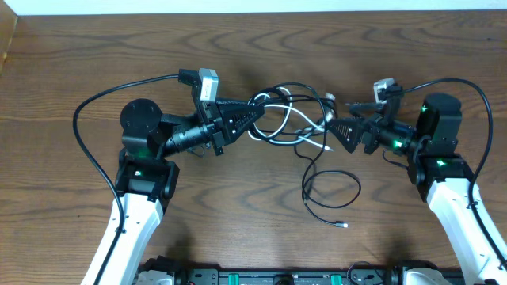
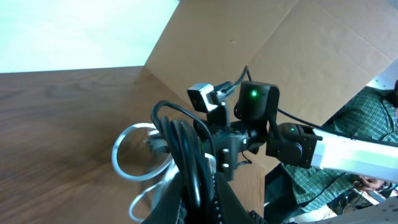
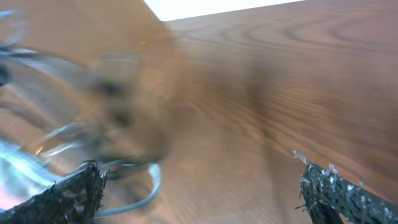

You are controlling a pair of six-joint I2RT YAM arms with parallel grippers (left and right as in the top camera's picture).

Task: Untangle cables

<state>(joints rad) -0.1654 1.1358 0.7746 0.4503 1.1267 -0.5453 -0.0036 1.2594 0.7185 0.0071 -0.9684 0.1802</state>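
A tangle of thin black cables [image 1: 279, 101] and one white cable [image 1: 295, 127] hangs over the table's middle. My left gripper [image 1: 257, 116] is shut on a bundle of black cable loops [image 2: 186, 152], with the white cable's loops [image 2: 127, 158] hanging to its right. My right gripper [image 1: 334, 131] sits at the tangle's right edge. In the right wrist view its fingers [image 3: 205, 190] are wide apart with nothing between them, and a blurred white cable loop [image 3: 149, 183] lies by the left finger. One black cable [image 1: 337, 188] trails toward the front and ends in a plug [image 1: 342, 226].
The wooden table [image 1: 238, 222] carries both arms. Thicker black arm wires arc over each arm's outer side [image 1: 87, 119] [image 1: 483, 103]. A cardboard wall [image 2: 323, 43] and a person in a plaid shirt [image 2: 373, 118] stand behind the right arm.
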